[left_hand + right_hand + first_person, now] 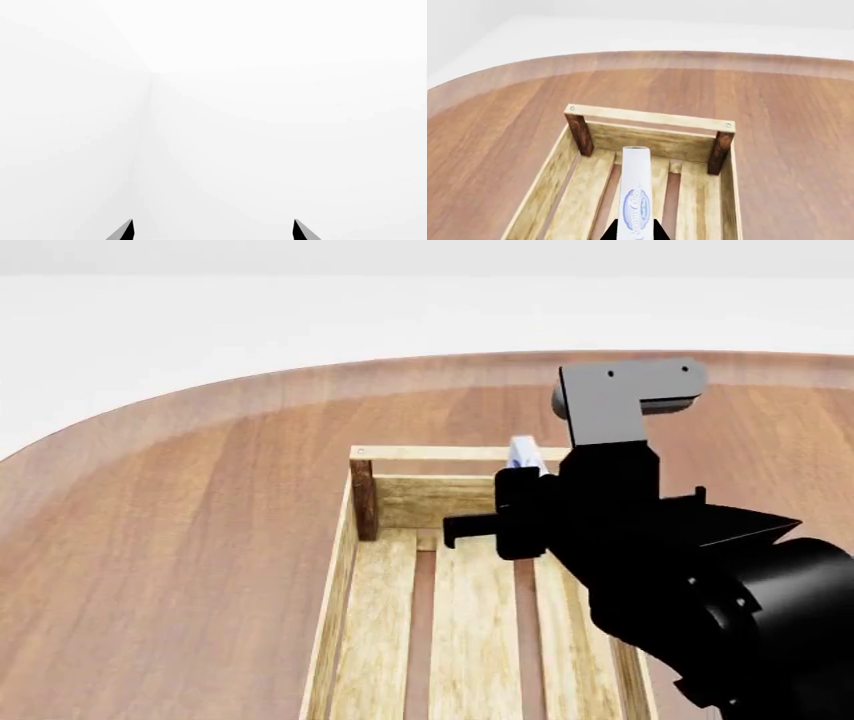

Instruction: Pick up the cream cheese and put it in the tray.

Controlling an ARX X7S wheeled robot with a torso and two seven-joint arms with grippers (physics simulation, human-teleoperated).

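Right arm fills the near view, its gripper [514, 508] clamped on the cream cheese [634, 192], jaws pressed to the box's flat sides. The box stands on edge, hanging above the slatted floor of the tray [650, 118], near its far end wall, between the two dark corner posts. Tray rests on the round wooden table [200, 500]. Left gripper [213, 231]: fingertips well apart, nothing between them, only white beyond.
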